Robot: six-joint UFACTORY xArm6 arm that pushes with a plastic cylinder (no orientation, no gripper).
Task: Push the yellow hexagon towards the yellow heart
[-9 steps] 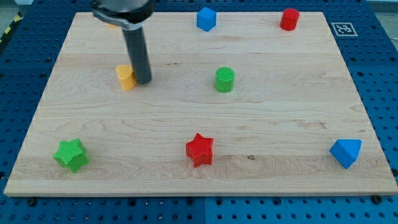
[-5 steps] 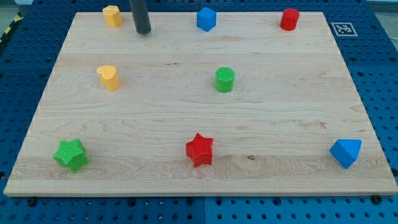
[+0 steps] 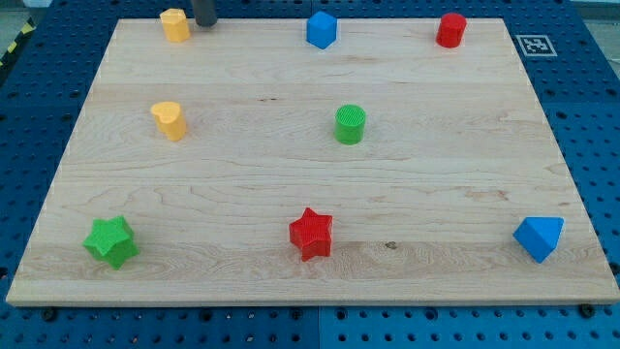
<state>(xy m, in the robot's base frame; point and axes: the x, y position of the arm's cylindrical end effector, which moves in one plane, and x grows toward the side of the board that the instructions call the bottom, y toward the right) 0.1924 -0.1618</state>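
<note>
My tip (image 3: 204,24) sits top-left, right beside yellow hexagon (image 3: 174,24), likely lining up a downward push toward yellow heart (image 3: 169,120); no claw fitted.

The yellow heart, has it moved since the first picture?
Yes. The yellow heart slid toward the view's left, farther from the green cylinder. My tip is beside the yellow hexagon.

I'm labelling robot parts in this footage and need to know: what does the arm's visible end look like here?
Only a short stub of the rod shows at the view's top edge: dark grey to black, round and plain, with no cables or markings visible. My tip sits just to the view's right of the yellow hexagon. The rest of the arm is out of frame.
</note>
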